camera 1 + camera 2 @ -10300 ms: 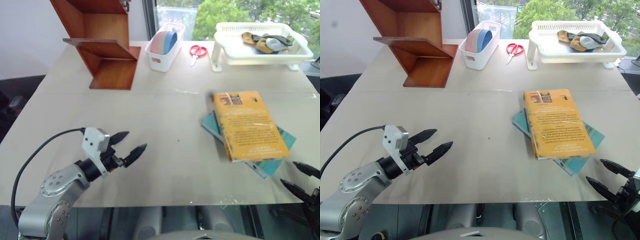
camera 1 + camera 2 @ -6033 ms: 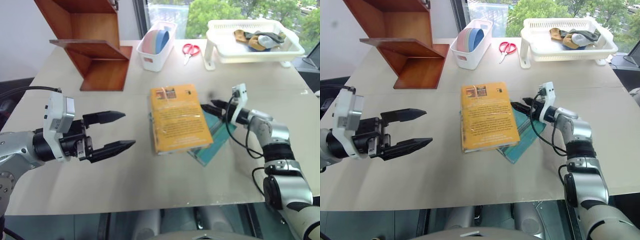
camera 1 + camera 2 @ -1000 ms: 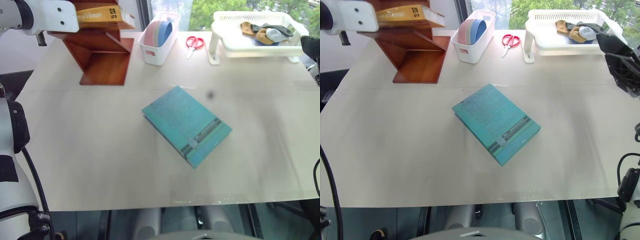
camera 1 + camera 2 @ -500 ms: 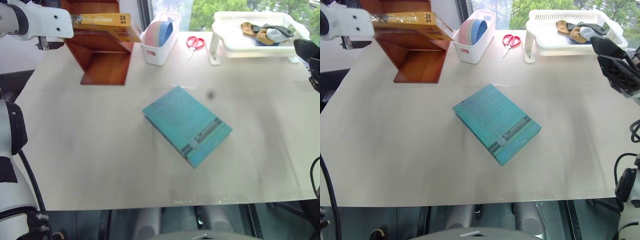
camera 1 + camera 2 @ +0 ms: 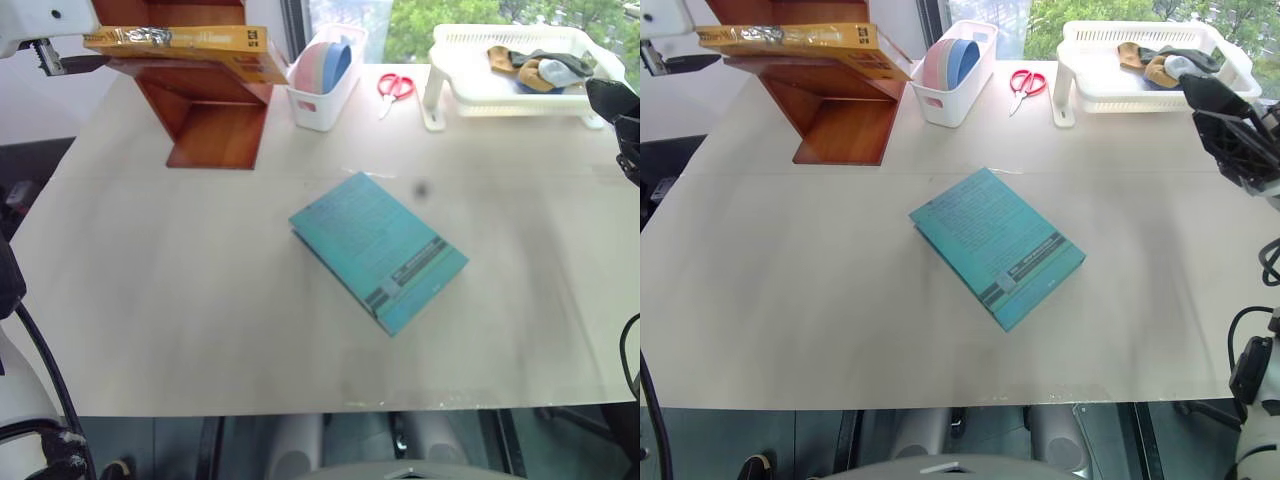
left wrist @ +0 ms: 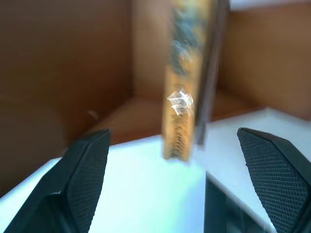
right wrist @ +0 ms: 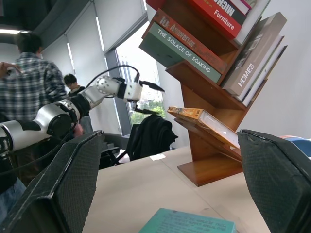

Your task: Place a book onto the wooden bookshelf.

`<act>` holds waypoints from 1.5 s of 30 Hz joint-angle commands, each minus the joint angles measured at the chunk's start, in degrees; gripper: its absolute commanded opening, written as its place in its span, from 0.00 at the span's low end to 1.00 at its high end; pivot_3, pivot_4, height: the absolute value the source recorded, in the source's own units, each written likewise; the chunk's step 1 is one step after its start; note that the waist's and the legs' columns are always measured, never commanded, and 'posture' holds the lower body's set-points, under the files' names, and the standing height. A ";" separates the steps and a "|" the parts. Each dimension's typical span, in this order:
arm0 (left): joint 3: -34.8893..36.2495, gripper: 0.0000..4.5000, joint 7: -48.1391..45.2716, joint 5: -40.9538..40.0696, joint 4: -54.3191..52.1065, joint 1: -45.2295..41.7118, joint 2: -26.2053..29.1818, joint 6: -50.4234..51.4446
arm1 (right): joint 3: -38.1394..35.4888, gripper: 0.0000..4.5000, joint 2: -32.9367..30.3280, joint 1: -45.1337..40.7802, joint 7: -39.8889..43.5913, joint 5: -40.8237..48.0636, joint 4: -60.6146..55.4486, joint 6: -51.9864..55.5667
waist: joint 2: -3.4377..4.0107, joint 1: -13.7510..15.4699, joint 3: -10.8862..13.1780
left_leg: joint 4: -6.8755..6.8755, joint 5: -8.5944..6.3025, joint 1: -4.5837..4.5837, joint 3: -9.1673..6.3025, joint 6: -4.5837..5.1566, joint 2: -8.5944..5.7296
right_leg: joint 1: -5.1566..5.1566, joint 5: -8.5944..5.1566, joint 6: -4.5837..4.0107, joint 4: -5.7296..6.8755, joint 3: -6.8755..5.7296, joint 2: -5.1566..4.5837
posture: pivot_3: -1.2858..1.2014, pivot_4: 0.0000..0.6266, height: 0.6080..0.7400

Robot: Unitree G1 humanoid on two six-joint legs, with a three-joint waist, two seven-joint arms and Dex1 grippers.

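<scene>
The book (image 5: 800, 40) lies flat on a slanted board of the bookshelf (image 5: 840, 115), its long edge jutting past the board's lip toward the bin of coloured plates (image 5: 952, 62), and nothing is pinching it: the left pincer (image 6: 177, 179) stands spread wide with the book's spine between and beyond its fingers, apart from both. The right pincer (image 7: 170, 194) is also spread, held up at the right side of the surface (image 5: 820, 300) and empty. As a judgement, the book is a light paperback, stiff enough across its short side but apt to bow along its length; its glossy cover catches a glare and looks slippery, so on a tilted polished board it could slide. If it needs nudging or regripping, the spine edge with pads on both covers seems the best hold, since the fore-edge would fan. Writing on its cover is too small to read. In the right wrist view, upper shelves carry other books with legible spines: "THE SOLACE OF SOAKING" (image 7: 192, 51), "HOMES" (image 7: 252, 63) and "Furniture" (image 7: 224, 15). A teal book (image 5: 995, 245) stays on the surface, its text unreadable
</scene>
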 commanded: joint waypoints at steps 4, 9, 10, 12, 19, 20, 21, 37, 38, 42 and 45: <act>16.94 0.98 -13.15 -31.31 -34.80 23.64 -6.96 28.68 | -2.05 1.00 -2.11 0.16 0.50 0.77 -1.43 0.50 | 0.13 0.21 -0.07 | 0.13 0.11 0.04 -0.06 -0.10 0.06 | 0.04 0.00 0.00 0.24 -0.07 -0.13 | 0.52 0.24 1.00; 19.76 0.98 -6.07 -42.37 -54.63 36.22 -18.78 45.75 | -1.69 1.00 -2.06 -0.33 0.50 0.67 -1.59 0.80 | 0.11 0.10 -0.06 | 0.72 0.01 0.01 -0.27 0.14 0.05 | 0.04 0.00 0.00 0.78 -0.07 -0.05 | 0.52 0.24 1.00; 19.92 0.98 -4.32 -43.58 -56.31 37.47 -21.09 47.55 | -1.75 1.00 -2.09 -0.25 0.45 0.76 -1.78 0.92 | 0.11 0.10 -0.06 | 0.82 -0.01 0.01 -0.34 0.19 0.05 | 0.06 0.00 0.00 0.85 -0.07 -0.05 | 0.52 0.24 1.00; 19.38 0.98 1.05 -43.91 -57.06 39.49 -27.03 48.30 | -2.10 1.00 -2.40 0.19 0.37 0.94 -2.24 1.17 | 0.13 0.05 -0.08 | 0.97 -0.01 0.07 -0.38 0.21 0.03 | 0.12 0.01 0.01 0.96 -0.05 0.00 | 0.52 0.24 1.00; 16.30 0.98 24.40 -32.78 -43.09 36.55 -43.16 36.69 | -3.39 1.00 -2.78 1.85 -0.51 1.65 -3.68 1.41 | 0.22 0.41 -0.15 | 1.04 0.00 0.33 -0.28 0.25 -0.07 | 0.46 0.02 0.03 0.95 -0.13 0.03 | 0.52 0.24 1.00; 16.17 0.98 26.50 -31.77 -39.65 35.03 -44.35 34.46 | -3.49 1.00 -2.64 2.05 -0.69 1.69 -3.97 1.36 | 0.21 0.43 -0.15 | 1.03 -0.01 0.33 -0.28 0.25 -0.08 | 0.47 0.02 0.03 0.95 -0.12 0.02 | 0.52 0.24 1.00; 15.87 0.98 28.68 -30.34 -35.74 33.13 -45.17 32.14 | -3.62 1.00 -2.53 2.25 -0.86 1.76 -4.27 1.35 | 0.21 0.41 -0.15 | 1.02 -0.01 0.32 -0.27 0.25 -0.10 | 0.46 0.02 0.03 0.94 -0.13 0.02 | 0.52 0.24 1.00; 19.26 0.98 51.44 -25.18 -7.23 21.29 -46.24 13.22 | -5.26 1.00 -2.28 5.09 -2.60 3.09 -6.77 0.56 | 0.20 0.24 -0.14 | 0.86 -0.01 0.29 -0.17 0.25 -0.23 | 0.41 0.02 0.03 0.76 -0.05 -0.08 | 0.52 0.24 1.00; 19.33 0.98 51.96 -25.07 -7.20 21.46 -45.91 13.06 | -5.22 1.00 -2.26 5.15 -2.58 3.05 -6.68 0.48 | 0.20 0.20 -0.14 | 0.86 -0.01 0.29 -0.18 0.25 -0.23 | 0.41 0.02 0.03 0.77 -0.06 -0.08 | 0.52 0.24 1.00; 19.63 0.98 46.93 -27.39 -11.50 24.45 -46.12 12.62 | -4.90 1.00 -1.42 5.89 -2.50 2.87 -6.15 0.23 | 0.20 0.40 -0.14 | 0.85 0.00 0.29 -0.19 0.24 -0.23 | 0.40 0.02 0.03 0.78 -0.08 -0.08 | 0.52 0.24 1.00; 19.54 0.98 40.83 -30.08 -18.87 29.94 -45.99 15.23 | -3.89 1.00 -0.60 7.05 -2.34 2.69 -6.90 0.71 | 0.20 0.65 -0.14 | 0.84 0.04 0.29 -0.19 0.17 -0.27 | 0.43 0.02 0.03 0.76 -0.09 -0.12 | 0.52 0.24 1.00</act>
